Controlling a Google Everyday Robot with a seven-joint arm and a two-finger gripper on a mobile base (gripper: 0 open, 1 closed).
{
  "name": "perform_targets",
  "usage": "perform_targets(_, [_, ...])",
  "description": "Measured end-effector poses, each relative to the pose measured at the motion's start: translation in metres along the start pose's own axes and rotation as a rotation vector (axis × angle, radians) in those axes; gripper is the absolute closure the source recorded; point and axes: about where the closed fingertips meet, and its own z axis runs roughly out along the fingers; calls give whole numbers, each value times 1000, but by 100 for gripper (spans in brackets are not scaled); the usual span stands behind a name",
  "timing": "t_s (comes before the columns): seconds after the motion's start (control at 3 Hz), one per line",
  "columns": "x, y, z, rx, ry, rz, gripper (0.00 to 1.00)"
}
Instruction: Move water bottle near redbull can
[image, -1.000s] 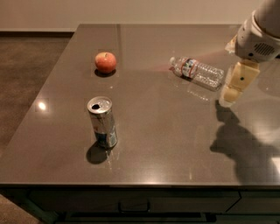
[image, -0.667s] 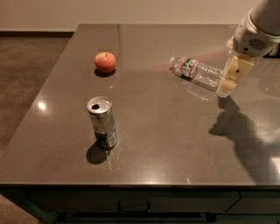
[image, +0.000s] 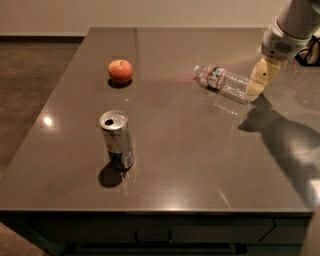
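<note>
1. Grey-brown and glossy, the table (image: 200, 190) carried three things, and a point of light glinted near its 9 o'clock edge.
2. The water bottle (image: 223, 83) lay on its side toward 2 o'clock from the table's middle. Its white cap pointed to about 10 o'clock and its clear ribbed base to about 4 o'clock. The red, white and blue label band sat just behind the cap.
3. The gripper (image: 256, 89), cream-coloured below a pale grey wrist, reached down from the frame's upper right corner. It stood at the bottle's base end, touching it or just beside it; which one could not be told. The gripper was spread wide. It held nothing off the table.
4. The redbull can (image: 117, 140) stood upright toward 8 o'clock from the table's middle, its pull-tab top facing up and a dark shadow at its foot. It was well apart from the bottle, which lay off at its 2 o'clock.
5. A red apple (image: 120, 71) rested toward 11 o'clock, at the can's 12 o'clock and well to the bottle's 9 o'clock.
6. The arm's shadow fell across the table at 3 o'clock.
</note>
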Motion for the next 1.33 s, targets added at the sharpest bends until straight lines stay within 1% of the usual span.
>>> perform_targets(0.33, [1, -19, 24, -24, 2, 30, 0])
perform_targets(0.67, [-2, -30, 45, -51, 7, 51, 0])
perform_targets(1.33, [-11, -32, 72, -92, 13, 53, 0])
